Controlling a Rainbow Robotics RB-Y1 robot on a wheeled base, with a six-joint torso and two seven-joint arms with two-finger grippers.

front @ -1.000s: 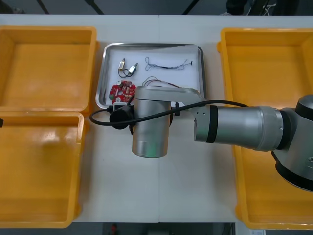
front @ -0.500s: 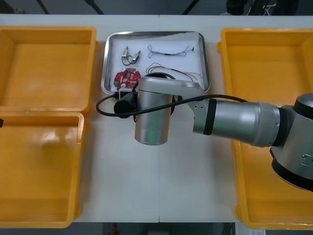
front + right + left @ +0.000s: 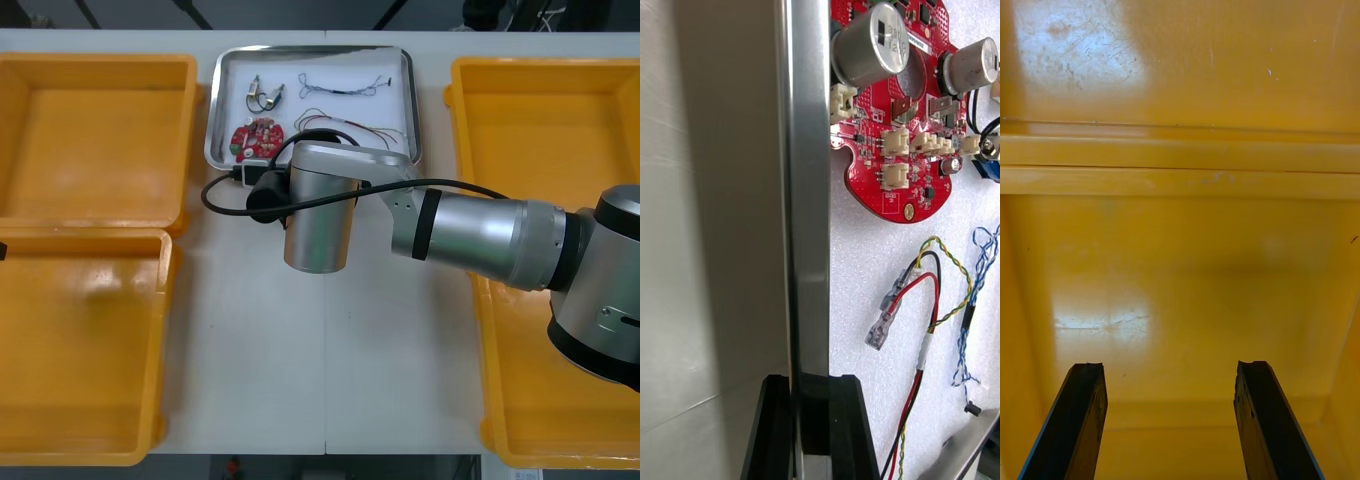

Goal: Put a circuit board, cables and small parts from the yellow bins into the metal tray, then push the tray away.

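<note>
- Pushing step: right gripper point(image 3: 811, 386) has its fingers clamped on the near rim of the metal tray point(image 3: 312, 50), approx. the tray's 6–7 o'clock.
- Drive straight twd 12 o'clock; an off-centre push will likely yaw the tray.
- Tray pos.: table's 12 o'clock.
- Qty in tray: 1 circuit board point(image 3: 256, 138) (8 o'clock), 2 small metal parts point(image 3: 264, 96) (11 o'clock), 2 cables point(image 3: 345, 88) (1–4 o'clock).
- Left gripper point(image 3: 1172, 367): fingers apart, idle over a yellow bin point(image 3: 1180, 247).

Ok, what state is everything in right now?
Right gripper: shut on the metal tray's rim.
Left gripper: open, over a yellow bin.
Metal tray: loaded, near the table's far edge.
Circuit board: flat in the tray.
Red and yellow cable, blue and white cable: loose in the tray.
Small metal parts: in the tray.
</note>
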